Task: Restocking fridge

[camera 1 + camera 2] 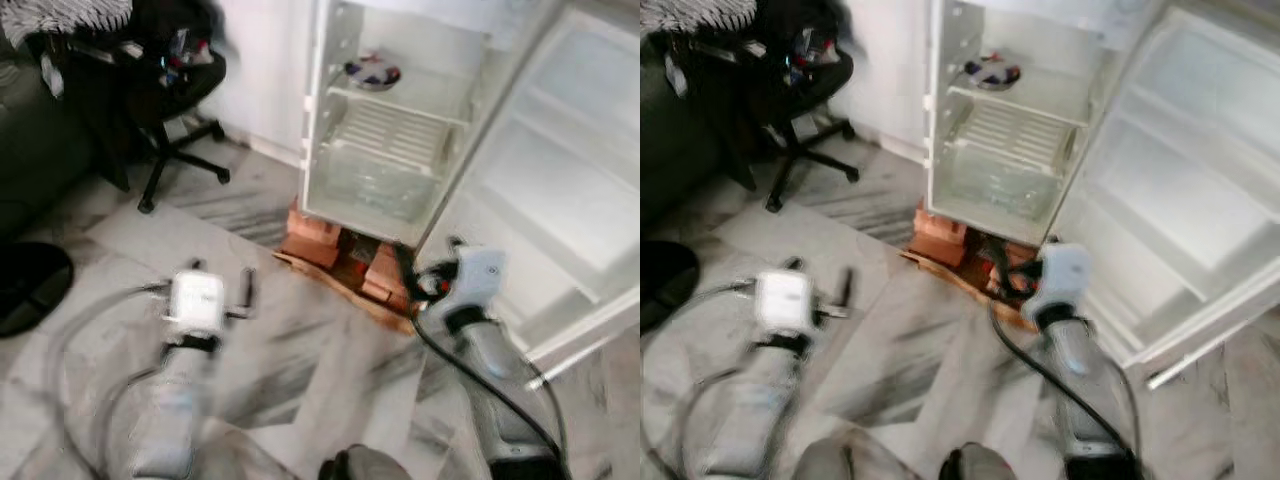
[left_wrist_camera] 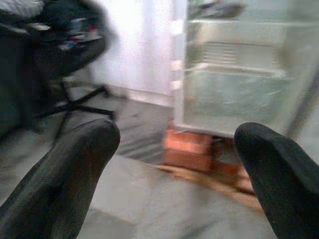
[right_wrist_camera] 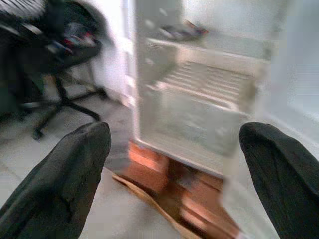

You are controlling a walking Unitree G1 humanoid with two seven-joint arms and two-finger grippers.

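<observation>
Left eye view: open fridge (image 1: 400,150) at one o'clock, small bowl (image 1: 372,72) on top shelf, likely light, breakable, best held by rim; left end effector (image 2: 174,164) and right end effector (image 3: 174,164) both spread wide, empty.

Bright room, grey marble floor (image 1: 300,350).
A black office chair (image 1: 165,90) piled with clutter stands far left beside a dark sofa (image 1: 30,150). A white wall (image 1: 265,70) runs behind. Red bricks (image 1: 315,238) and a plank (image 1: 340,285) lie under the fridge.
</observation>
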